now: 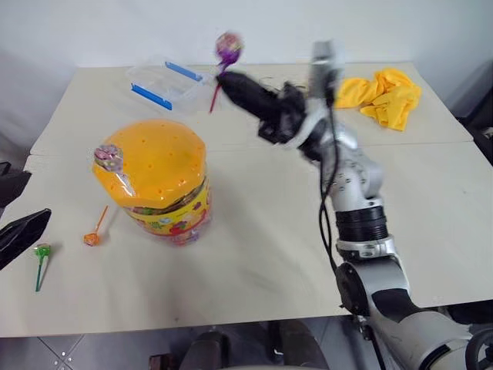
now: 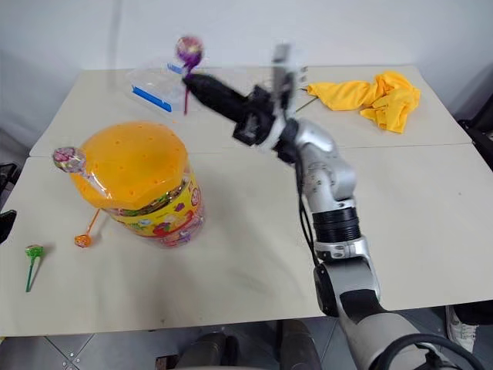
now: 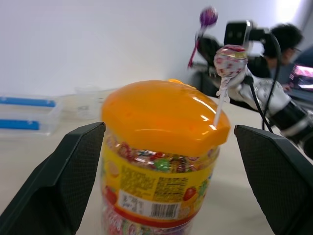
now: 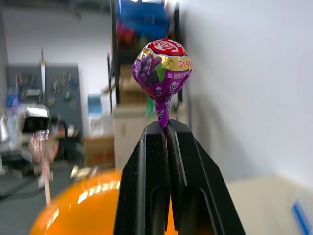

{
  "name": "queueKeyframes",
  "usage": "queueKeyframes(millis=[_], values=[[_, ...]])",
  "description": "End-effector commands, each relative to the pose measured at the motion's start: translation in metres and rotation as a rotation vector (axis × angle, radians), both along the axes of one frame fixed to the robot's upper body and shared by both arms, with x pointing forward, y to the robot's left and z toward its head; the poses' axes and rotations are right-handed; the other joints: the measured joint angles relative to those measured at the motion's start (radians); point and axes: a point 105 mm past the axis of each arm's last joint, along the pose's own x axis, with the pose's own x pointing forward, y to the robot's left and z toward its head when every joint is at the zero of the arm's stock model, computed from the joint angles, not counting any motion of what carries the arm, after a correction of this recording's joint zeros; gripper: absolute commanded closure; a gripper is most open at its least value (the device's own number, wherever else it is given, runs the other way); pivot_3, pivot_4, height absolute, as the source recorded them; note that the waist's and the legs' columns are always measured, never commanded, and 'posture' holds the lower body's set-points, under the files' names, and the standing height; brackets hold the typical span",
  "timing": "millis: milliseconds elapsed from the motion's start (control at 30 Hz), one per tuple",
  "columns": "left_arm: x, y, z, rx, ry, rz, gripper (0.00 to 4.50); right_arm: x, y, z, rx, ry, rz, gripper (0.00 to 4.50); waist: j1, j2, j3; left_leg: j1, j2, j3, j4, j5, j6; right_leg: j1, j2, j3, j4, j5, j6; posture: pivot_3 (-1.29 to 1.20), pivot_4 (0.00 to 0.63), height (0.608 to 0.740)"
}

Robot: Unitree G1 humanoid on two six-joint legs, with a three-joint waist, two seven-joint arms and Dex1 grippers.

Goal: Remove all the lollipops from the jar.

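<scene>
The jar (image 1: 158, 185), a clear tub with an orange dotted lid, stands on the table's left half. A whitish lollipop (image 1: 108, 158) sticks up from the lid's left edge, and also shows in the left wrist view (image 3: 230, 59). My right gripper (image 1: 225, 77) hangs above and behind the jar, shut on the stick of a purple lollipop (image 4: 163, 67) held clear of the lid. An orange lollipop (image 1: 92, 237) and a green lollipop (image 1: 41, 252) lie on the table left of the jar. My left gripper (image 1: 15, 210) is open at the table's left edge, facing the jar.
A flat clear box with blue clips (image 1: 166, 83) sits at the back left, behind the jar. A crumpled yellow cloth (image 1: 389, 94) lies at the back right. A person (image 3: 288, 36) sits beyond the table in the left wrist view.
</scene>
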Motion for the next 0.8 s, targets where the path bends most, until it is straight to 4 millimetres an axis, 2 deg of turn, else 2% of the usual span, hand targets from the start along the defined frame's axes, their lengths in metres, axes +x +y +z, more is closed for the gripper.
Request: queueKeyframes(millis=[33,133,233,300,400,533,600,633,700,800], values=[[0.003,-0.004,-0.001,0.057,-0.016,-0.027,0.0,-0.006,-0.035,0.0,-0.026,-0.038,-0.057,4.44,0.002,0.001,0.0,0.0,0.0,0.0,0.0,0.0,0.0,0.0,0.0,0.0,0.0,0.0,0.0,0.0,0.15,0.74],[0.007,-0.014,-0.014,0.17,-0.002,-0.067,0.0,0.005,-0.072,-0.024,-0.222,-0.007,-0.236,4.44,0.007,0.001,0.001,-0.001,0.0,0.001,-0.001,0.0,0.0,0.0,0.0,0.0,-0.002,0.0,0.0,0.0,0.15,0.74],[0.008,-0.025,-0.023,0.233,0.018,-0.134,0.0,0.02,-0.132,-0.077,-0.6,0.067,-0.501,4.44,0.024,0.001,0.001,-0.002,0.0,0.001,-0.001,-0.001,0.001,0.0,-0.001,0.0,-0.005,0.0,0.0,0.0,0.15,0.74],[0.007,-0.029,-0.035,0.317,0.044,-0.168,0.0,0.02,-0.161,-0.1,-0.745,0.127,-0.59,4.44,0.024,0.001,0.001,-0.002,0.0,0.002,-0.001,-0.001,0.002,0.001,-0.001,0.0,-0.008,0.0,0.0,0.0,0.15,0.74],[0.003,-0.033,-0.041,0.343,0.07,-0.221,0.0,0.018,-0.193,-0.127,-0.856,0.22,-0.679,4.44,0.016,0.001,0.001,-0.002,0.001,0.007,0.0,-0.001,0.002,0.001,0.0,0.0,-0.009,0.001,0.001,0.0,0.15,0.74],[0.0,-0.041,-0.044,0.335,0.052,-0.275,0.0,0.014,-0.233,-0.173,-1.071,0.334,-0.785,4.44,0.018,0.004,0.002,0.001,0.004,0.013,0.0,-0.001,0.002,0.001,0.0,0.002,-0.008,0.001,0.002,0.0,0.15,0.74],[-0.001,-0.044,-0.045,0.327,0.046,-0.284,0.0,0.012,-0.245,-0.184,-1.101,0.365,-0.814,4.44,0.019,0.004,0.002,0.001,0.004,0.013,0.0,-0.001,0.002,0.001,0.0,0.002,-0.008,0.001,0.002,0.0,0.15,0.74],[-0.002,-0.045,-0.045,0.322,0.043,-0.287,0.0,0.01,-0.248,-0.187,-1.102,0.37,-0.809,4.25,0.02,0.004,0.002,0.001,0.004,0.013,0.0,-0.001,0.002,0.001,0.0,0.003,-0.008,0.001,0.002,0.0,0.15,0.74],[-0.004,-0.046,-0.045,0.309,0.042,-0.286,0.0,0.003,-0.253,-0.195,-1.108,0.416,-0.776,3.78,0.021,0.004,0.002,0.001,0.004,0.013,0.0,-0.001,0.002,0.001,0.0,0.002,-0.008,0.001,0.002,0.0,0.15,0.74],[-0.006,-0.042,-0.046,0.292,0.052,-0.258,0.0,0.002,-0.258,-0.193,-1.088,0.414,-0.772,2.91,0.021,0.005,0.002,0.001,0.004,0.012,0.0,-0.001,0.002,0.001,0.0,0.002,-0.009,0.001,0.002,0.0,0.15,0.74]])
